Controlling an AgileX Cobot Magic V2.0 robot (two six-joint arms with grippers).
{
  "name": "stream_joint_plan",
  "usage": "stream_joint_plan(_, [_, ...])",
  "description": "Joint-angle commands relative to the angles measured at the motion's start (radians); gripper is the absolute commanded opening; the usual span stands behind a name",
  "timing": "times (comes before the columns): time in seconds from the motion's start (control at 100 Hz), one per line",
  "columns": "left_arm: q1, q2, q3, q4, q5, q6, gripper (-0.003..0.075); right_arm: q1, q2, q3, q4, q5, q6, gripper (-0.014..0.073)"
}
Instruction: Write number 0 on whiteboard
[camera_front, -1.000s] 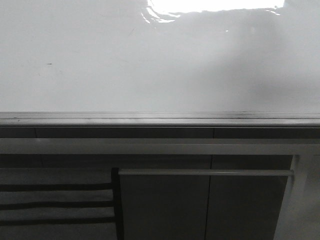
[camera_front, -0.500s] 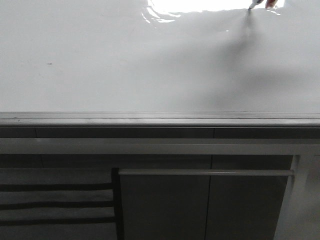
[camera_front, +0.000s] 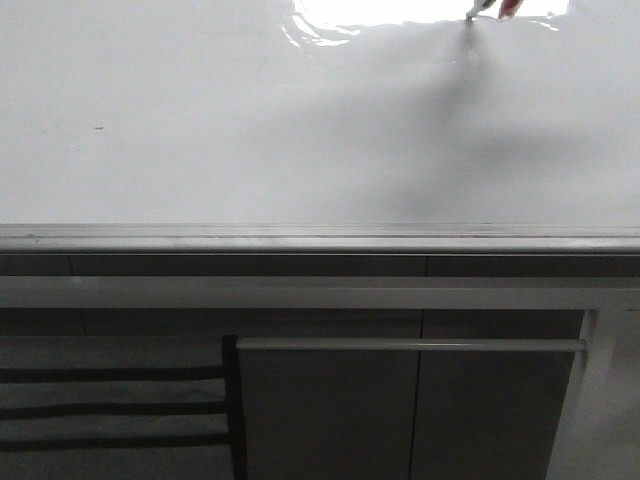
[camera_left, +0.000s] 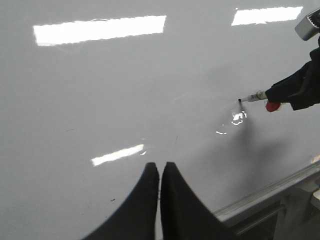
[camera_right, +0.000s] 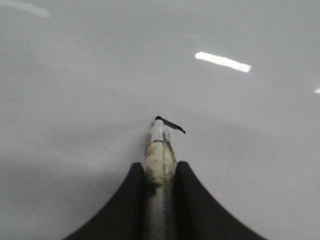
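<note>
In the front view the whiteboard (camera_front: 250, 130) fills the upper half, glossy white with a bright glare patch along its top, and a grey metal edge strip (camera_front: 320, 238) runs across below it, above the dark cabinet panels (camera_front: 330, 410). At the top edge, right of centre, the tip of a marker (camera_front: 478, 10) touches the board, with a soft shadow trailing down from it. In the left wrist view the left gripper (camera_left: 160, 172) hangs in front of the board with its two black fingers pressed together on nothing, well apart from the marker (camera_left: 253, 96), which the right gripper (camera_left: 295, 90) holds with its tip on the board. In the right wrist view the right gripper (camera_right: 160, 172) pinches the white marker (camera_right: 159, 160) between its fingers, and the number 0 (camera_right: 172, 126) is so far only a short black stroke just beside the tip, on the whiteboard (camera_right: 75, 75).
</note>
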Motion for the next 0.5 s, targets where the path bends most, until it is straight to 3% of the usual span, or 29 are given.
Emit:
stream_joint_plan(0.0, [0.002,0.007,-0.025,0.002,-0.072,-0.011,-0.0020,-0.002,0.003,-0.032,-0.047,-0.061,0.003,-0.0047])
stream_joint_plan(0.34, [0.002,0.007,-0.025,0.002,-0.069,-0.011,-0.0020,0.002,0.033,-0.032,0.019,-0.144,0.001,-0.0047])
stream_joint_plan(0.49, [0.002,0.007,-0.025,0.002,-0.063,-0.011,-0.0020,0.018,0.033,-0.032,0.087,-0.112,-0.072,-0.0047])
